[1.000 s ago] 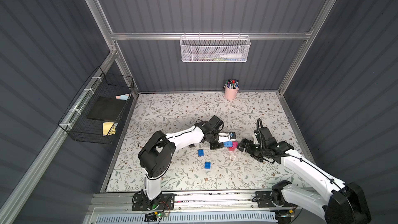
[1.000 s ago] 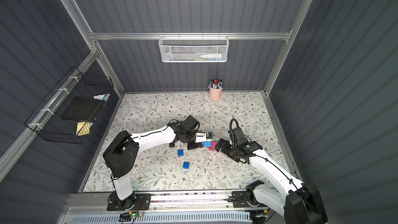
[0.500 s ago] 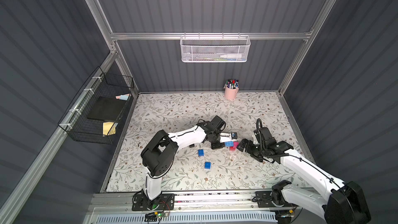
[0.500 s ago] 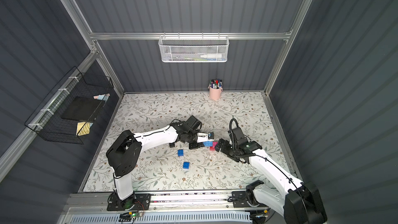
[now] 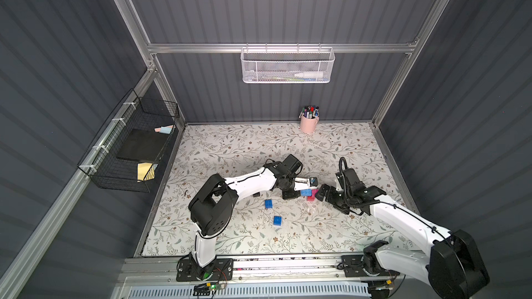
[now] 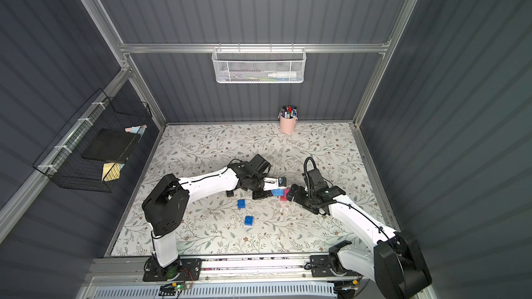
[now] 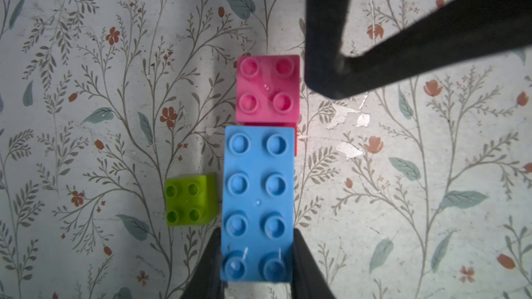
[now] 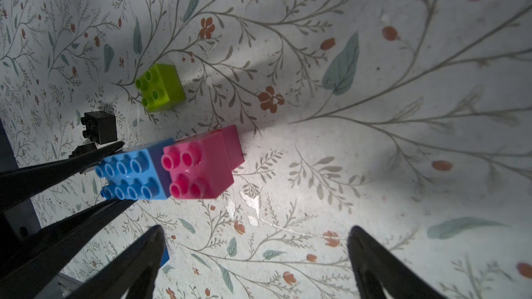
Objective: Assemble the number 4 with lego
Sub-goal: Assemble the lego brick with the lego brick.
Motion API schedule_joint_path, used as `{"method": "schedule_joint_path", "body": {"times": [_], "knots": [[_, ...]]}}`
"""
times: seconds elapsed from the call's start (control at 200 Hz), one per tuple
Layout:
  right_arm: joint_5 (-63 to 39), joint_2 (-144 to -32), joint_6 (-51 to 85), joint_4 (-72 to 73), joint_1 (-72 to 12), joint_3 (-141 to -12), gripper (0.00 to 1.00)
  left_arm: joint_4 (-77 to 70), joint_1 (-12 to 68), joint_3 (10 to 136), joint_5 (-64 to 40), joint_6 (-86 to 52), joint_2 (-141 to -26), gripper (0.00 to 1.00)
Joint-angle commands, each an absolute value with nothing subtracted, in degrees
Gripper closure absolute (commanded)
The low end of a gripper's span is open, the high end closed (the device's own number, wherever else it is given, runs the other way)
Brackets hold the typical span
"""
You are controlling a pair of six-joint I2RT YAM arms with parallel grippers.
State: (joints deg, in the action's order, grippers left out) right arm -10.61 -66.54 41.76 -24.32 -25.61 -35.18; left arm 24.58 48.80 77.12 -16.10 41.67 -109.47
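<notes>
Light blue brick, clamped in left tool, sits against pink brick, joining underway; right tool gapes empty; firm downward press likely next

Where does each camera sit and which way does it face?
Top views: high above the base rail, looking down at the floral-patterned table; left arm and right arm show.
Left wrist: straight down over the left gripper, shut on the long light blue studded brick.
Right wrist: slanting down past the open right gripper.
Shared: both wrist views show that brick, the square pink brick, the square lime green brick, and both grippers' fingers.
</notes>
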Motion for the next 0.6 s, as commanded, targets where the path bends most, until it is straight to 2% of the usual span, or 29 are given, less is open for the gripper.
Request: {"method": "schedule_joint_path", "body": {"times": [0.0, 0.595], "knots": [[-11.41, -67.24, 41.35, -19.95, -25.75, -35.28, 0.01, 26.71, 49.22, 78.27, -16.48, 42.38, -110.94, 1.00], [-15.46, -68.09, 41.66, -13.36, -24.08, -31.62, 0.01, 28.73, 49.23, 79.40, -20.75, 41.51, -111.36, 1.00]]}}
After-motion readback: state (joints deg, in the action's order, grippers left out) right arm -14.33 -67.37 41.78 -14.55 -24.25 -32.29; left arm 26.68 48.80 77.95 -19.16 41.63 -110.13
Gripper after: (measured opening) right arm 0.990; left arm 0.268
